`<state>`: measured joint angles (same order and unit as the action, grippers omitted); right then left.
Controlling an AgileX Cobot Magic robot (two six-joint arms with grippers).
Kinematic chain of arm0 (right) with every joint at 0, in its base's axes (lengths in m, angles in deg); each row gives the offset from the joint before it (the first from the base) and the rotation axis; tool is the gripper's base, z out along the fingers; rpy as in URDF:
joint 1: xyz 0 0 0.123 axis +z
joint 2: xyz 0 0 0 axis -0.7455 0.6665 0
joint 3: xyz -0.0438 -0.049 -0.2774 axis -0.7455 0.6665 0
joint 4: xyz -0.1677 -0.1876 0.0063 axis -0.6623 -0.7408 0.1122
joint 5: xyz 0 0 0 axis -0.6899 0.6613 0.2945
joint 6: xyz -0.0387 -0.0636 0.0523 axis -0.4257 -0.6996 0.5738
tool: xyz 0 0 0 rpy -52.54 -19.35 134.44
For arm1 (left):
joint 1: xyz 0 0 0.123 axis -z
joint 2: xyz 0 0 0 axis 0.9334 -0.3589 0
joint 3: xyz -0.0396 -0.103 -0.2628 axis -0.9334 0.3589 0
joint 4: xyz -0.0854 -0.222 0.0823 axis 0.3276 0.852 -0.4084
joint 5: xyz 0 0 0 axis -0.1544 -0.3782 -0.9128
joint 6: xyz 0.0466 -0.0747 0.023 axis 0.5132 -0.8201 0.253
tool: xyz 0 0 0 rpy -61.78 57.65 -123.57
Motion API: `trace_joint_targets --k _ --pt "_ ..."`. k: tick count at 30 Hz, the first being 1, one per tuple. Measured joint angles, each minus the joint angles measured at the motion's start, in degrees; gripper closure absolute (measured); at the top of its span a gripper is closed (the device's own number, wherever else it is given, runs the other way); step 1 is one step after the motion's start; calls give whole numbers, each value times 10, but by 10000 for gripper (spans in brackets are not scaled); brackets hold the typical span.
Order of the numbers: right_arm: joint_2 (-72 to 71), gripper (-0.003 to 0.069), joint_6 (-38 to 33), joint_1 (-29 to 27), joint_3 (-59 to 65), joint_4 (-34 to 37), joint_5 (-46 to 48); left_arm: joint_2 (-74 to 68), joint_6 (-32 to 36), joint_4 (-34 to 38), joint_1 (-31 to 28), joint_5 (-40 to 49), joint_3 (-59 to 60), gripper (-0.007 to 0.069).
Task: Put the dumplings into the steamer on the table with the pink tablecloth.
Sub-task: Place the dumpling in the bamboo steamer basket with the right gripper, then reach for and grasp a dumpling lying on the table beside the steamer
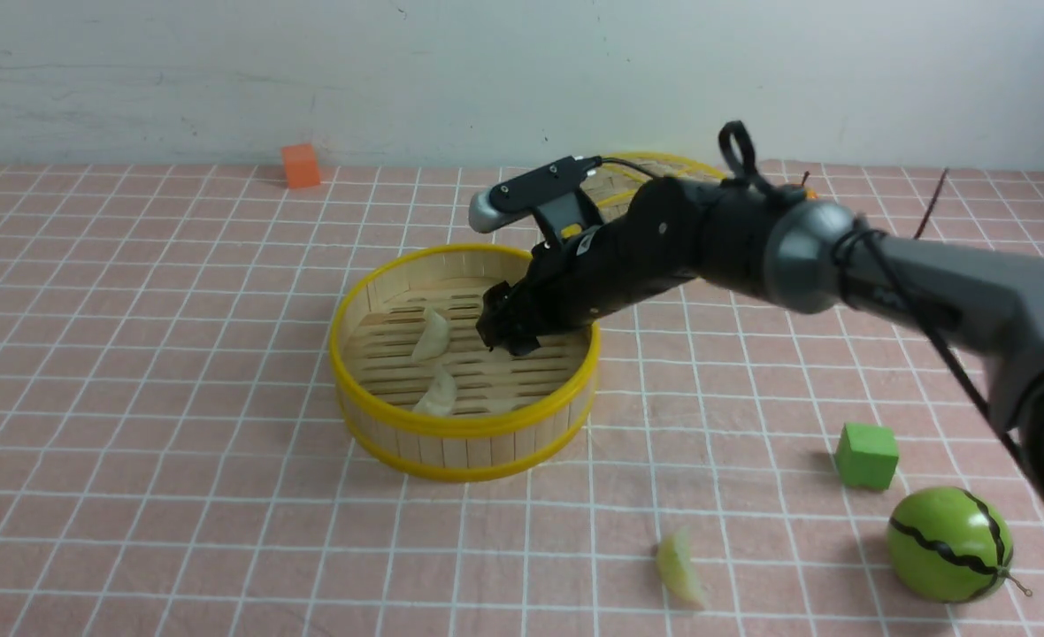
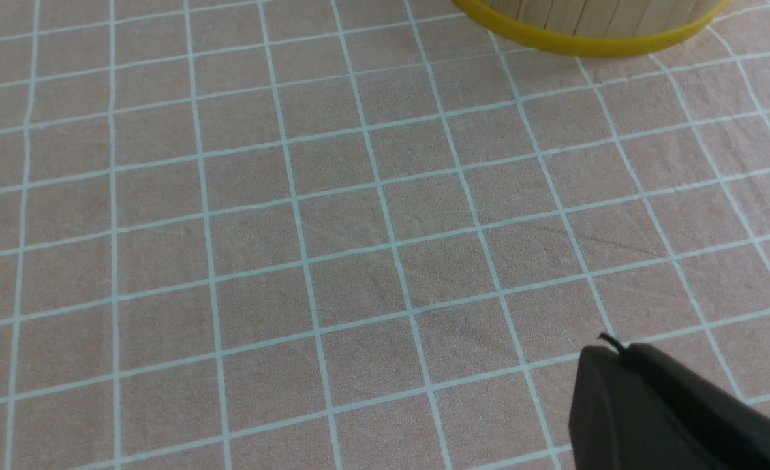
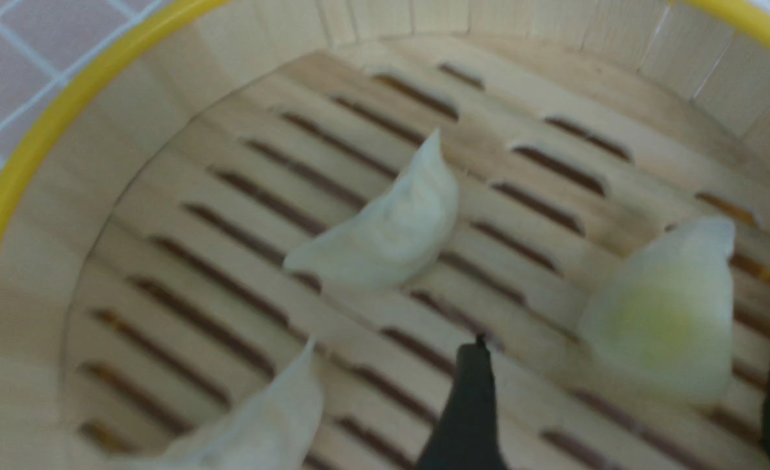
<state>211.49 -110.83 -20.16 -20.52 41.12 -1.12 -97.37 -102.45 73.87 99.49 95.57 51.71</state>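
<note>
1. The steamer [image 1: 464, 438] is sitting near the middle of the bench, on the pink tablecloth [image 1: 177, 354].
2. The right arm is reaching in over the steamer's far right rim, and the right end effector [image 1: 506, 332] is hanging just above the slatted floor.
3. Its fingers [image 3: 470, 405] are standing wide apart, released. A pale green dumpling [image 3: 662, 320] is showing blurred between them over the slats, with a clear gap to one finger.
4. One cream dumpling [image 1: 432, 336] is lying near the middle of the slats, and a second cream dumpling [image 1: 440, 394] is lying closer to the near wall.
5. The last dumpling [image 1: 681, 566], greenish, is lying on the cloth outside, in front of the steamer and to its right, well apart from it.
6. The left end effector [image 2: 610, 356] is showing only in its own wrist view, clenched, over bare cloth near the steamer's lower yellow band.
7. A green cube [image 1: 867, 456] and a toy watermelon [image 1: 948, 544] are sitting near each other at the near right.
8. An orange cube [image 1: 301, 165] is sitting far back by the wall.
9. A yellow-rimmed lid [image 1: 655, 168] is lying behind the right arm, partly hidden.
</note>
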Motion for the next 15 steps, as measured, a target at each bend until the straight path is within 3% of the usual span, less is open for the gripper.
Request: trace_joint_targets --k 2,7,11,15 --pt "-59 21 16 -10 -14 -34 124 0 0 2 0 0 0 638" --pt "-166 64 128 -20 -4 -113 301 0 -1 4 0 0 0 638" --pt "-180 122 187 -21 85 -140 348 0 -1 8 0 0 0 637" --pt "-164 155 189 2 227 -137 289 0 -1 9 0 0 0 637"
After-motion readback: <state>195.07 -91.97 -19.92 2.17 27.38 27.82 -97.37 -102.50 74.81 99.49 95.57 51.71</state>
